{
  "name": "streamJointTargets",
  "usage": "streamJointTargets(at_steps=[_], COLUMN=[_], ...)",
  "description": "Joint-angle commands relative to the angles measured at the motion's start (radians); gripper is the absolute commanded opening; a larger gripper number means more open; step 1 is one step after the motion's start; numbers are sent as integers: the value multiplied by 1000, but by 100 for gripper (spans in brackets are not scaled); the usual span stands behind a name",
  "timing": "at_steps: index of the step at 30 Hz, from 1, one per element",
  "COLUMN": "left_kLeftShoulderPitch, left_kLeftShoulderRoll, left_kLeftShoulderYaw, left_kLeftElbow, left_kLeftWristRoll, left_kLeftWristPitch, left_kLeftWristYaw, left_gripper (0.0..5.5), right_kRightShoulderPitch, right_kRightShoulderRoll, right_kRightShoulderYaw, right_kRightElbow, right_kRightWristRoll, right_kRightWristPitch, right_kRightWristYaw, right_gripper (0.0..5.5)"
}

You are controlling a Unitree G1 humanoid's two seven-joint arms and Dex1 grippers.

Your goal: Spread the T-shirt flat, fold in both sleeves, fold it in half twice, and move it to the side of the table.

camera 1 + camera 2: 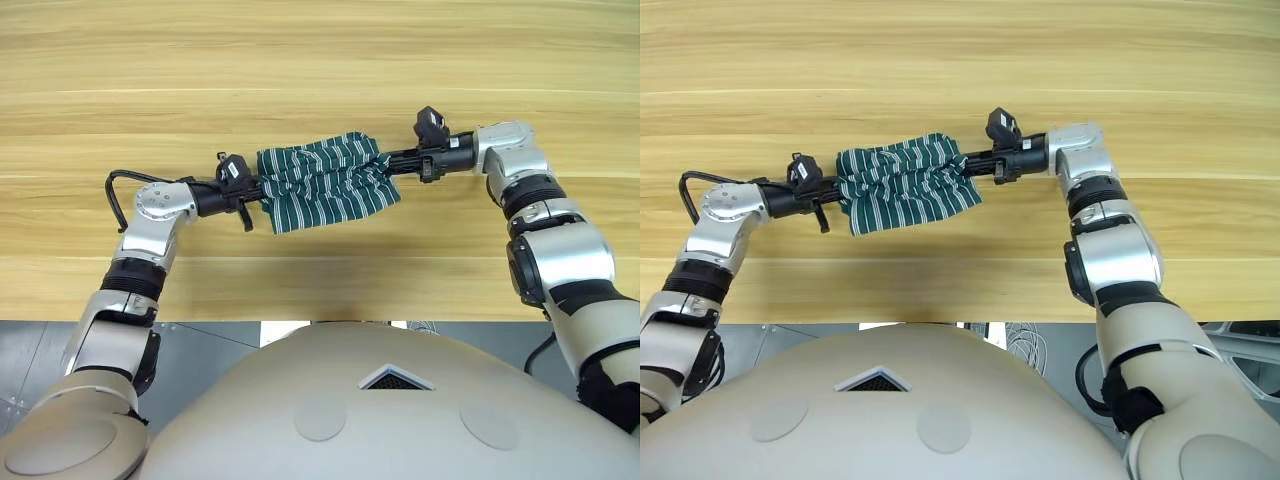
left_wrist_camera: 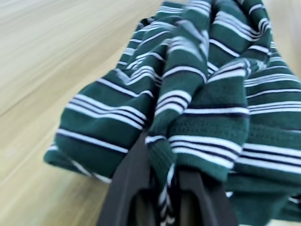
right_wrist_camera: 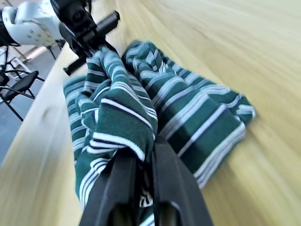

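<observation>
So I've got the shirt (image 1: 325, 183) pinched from both ends. My left gripper (image 1: 258, 193) is clamped onto its left edge and my right gripper (image 1: 388, 163) onto its right edge, with the two arms pointing in at each other. From the left wrist you can see a fold of striped cloth squeezed between the two black fingers (image 2: 129, 186). It's the same deal on the right wrist, where a wad of fabric is jammed between the fingers (image 3: 174, 183), which are nearly together.

The shirt is dark green with thin white stripes, and it's nowhere near flat. It's bunched into a crumpled lump strung between the grippers, full of wrinkles and overlapping folds. I can't make out the sleeves or collar in that mess.

It sits over the wooden counter (image 1: 300, 60), roughly mid-width and closer to my edge than the far one. The lower folds look like they touch the wood, while the pinched ends ride a bit higher, but I honestly can't tell how much of it is resting on the surface.
</observation>
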Motion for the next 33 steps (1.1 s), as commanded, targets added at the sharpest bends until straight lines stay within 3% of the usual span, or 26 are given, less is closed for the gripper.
streamJointTargets(at_steps=[1,11,15,21,26,30,33], left_kLeftShoulderPitch=[-16,-5,21,67,118,176,253], left_kLeftShoulderRoll=[-9,-45,-58,-171,-211,-224,-256], left_kLeftShoulderYaw=[25,94,184,362,445,476,490], left_kLeftElbow=[41,-13,-45,-94,-163,-281,-491], left_kLeftWristRoll=[39,8,-39,-196,-210,-181,-261], left_kLeftWristPitch=[-10,58,99,300,318,186,123], left_kLeftWristYaw=[-13,-49,3,201,315,330,287], left_gripper=[76,246,302,387,470,536,536], right_kRightShoulderPitch=[-17,-27,-25,85,256,338,325], right_kRightShoulderRoll=[5,12,-2,-24,-26,-30,-6], right_kRightShoulderYaw=[-40,-178,-245,-316,-205,-46,43], right_kRightElbow=[41,43,16,-165,-496,-680,-697], right_kRightWristRoll=[-35,-13,10,73,107,116,98], right_kRightWristPitch=[-14,0,-23,-128,-85,-72,-60], right_kRightWristYaw=[-31,-11,-26,19,159,178,177], right_gripper=[81,266,327,341,341,341,341])
